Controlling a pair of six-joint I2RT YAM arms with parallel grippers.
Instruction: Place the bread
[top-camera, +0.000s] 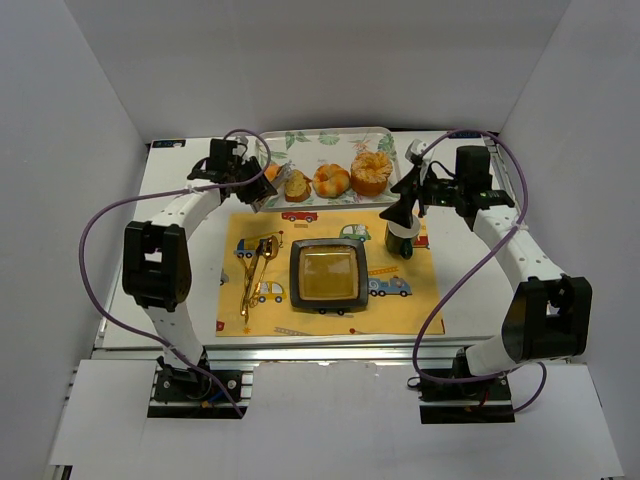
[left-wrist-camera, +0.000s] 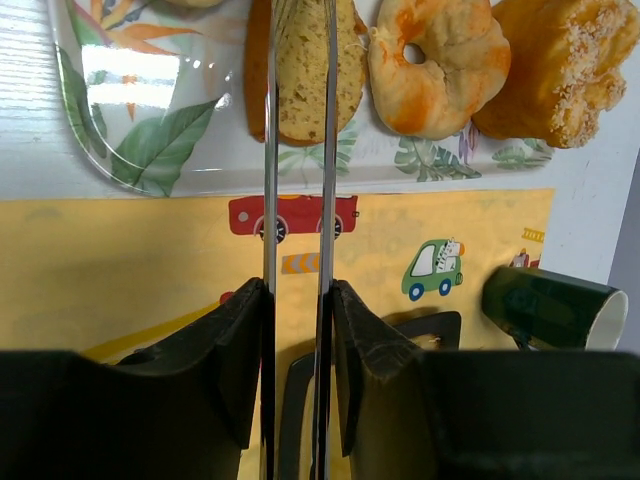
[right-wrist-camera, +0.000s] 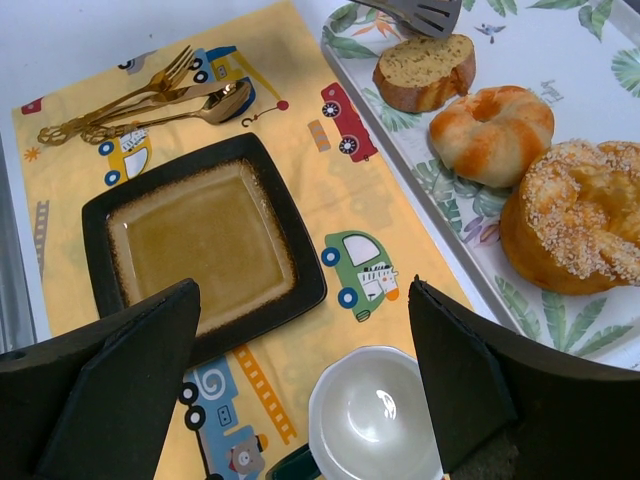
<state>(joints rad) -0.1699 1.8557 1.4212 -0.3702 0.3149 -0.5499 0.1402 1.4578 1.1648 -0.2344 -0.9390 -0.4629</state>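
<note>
A slice of bread (top-camera: 297, 186) lies on the leaf-print tray (top-camera: 330, 138), left of a glazed ring roll (top-camera: 331, 180) and a sesame bun (top-camera: 371, 172). My left gripper (top-camera: 243, 170) is shut on a pair of metal tongs (left-wrist-camera: 270, 150), whose two arms run out over the slice (left-wrist-camera: 305, 70). The left gripper's fingers (left-wrist-camera: 245, 330) press the arms with a narrow gap between them. In the right wrist view the tongs' slotted head (right-wrist-camera: 415, 12) sits just behind the slice (right-wrist-camera: 425, 70); contact cannot be told. My right gripper (right-wrist-camera: 303, 290) hangs open over a cup (right-wrist-camera: 375, 415).
A dark square plate (top-camera: 327, 305) sits mid-placemat. Gold cutlery (top-camera: 252, 270) lies left of it. The green cup (top-camera: 401, 240), white inside, stands right of the plate under the right gripper (top-camera: 408, 200). The tray runs along the table's back.
</note>
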